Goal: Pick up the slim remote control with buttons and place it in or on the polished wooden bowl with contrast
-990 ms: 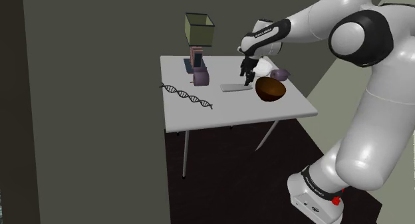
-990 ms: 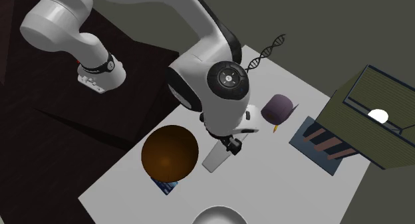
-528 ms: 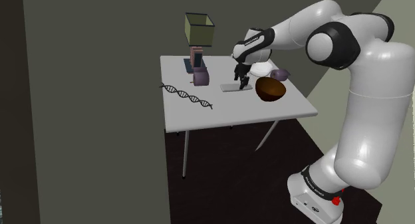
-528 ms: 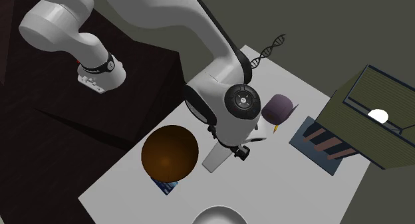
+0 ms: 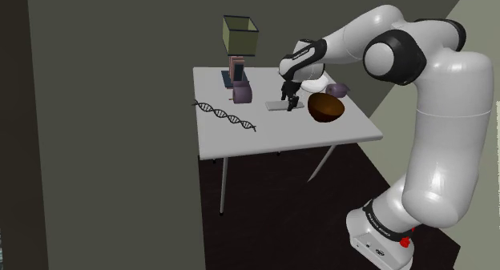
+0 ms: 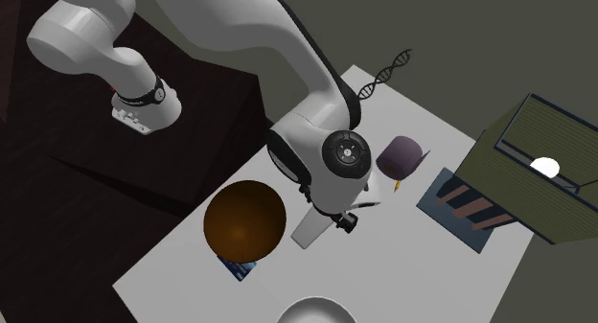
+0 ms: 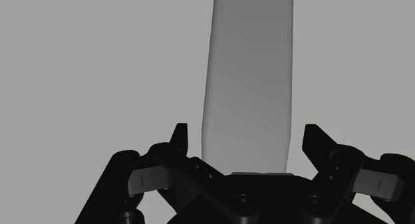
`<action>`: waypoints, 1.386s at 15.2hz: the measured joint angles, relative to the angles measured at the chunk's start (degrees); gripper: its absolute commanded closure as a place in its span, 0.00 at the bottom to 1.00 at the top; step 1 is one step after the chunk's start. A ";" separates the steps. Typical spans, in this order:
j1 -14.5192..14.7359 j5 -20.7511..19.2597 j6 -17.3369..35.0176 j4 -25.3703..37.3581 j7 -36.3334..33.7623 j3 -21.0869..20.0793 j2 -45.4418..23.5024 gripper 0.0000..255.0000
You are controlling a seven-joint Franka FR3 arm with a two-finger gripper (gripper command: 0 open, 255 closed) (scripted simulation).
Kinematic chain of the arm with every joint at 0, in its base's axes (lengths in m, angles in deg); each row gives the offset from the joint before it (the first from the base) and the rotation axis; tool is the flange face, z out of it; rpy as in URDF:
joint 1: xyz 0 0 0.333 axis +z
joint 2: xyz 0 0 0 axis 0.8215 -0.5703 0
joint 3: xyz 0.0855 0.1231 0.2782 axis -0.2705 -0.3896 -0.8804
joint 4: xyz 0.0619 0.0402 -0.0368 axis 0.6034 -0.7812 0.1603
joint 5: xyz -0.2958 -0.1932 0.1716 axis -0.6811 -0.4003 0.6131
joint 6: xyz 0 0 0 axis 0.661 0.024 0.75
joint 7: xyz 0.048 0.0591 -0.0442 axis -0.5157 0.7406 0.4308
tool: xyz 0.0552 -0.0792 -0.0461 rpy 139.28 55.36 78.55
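Straddling the plain grey remote [image 7: 247, 76], the gripper [image 7: 246, 144] stands spread, clear of it

Stand [image 5: 377, 235]: a box in the lower right of the shoulder view.
Arm [image 5: 445, 132]: white; it rises along the right side, bends at the upper right and reaches left to the upper middle.
Wrist [image 6: 331, 168]: in the middle of the second exterior view.
Gripper [image 5: 287, 100]: black, pointing down.
Fingers [image 7: 178, 137]: they stand apart, with a wide gap between them.
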 measured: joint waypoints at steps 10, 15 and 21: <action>-0.01 0.02 0.04 -0.02 0.01 -0.01 -0.01 1.00; 0.19 -0.30 -0.60 -0.10 -0.21 0.22 0.72 1.00; 0.90 -1.69 -3.81 0.29 -1.17 1.15 3.68 1.00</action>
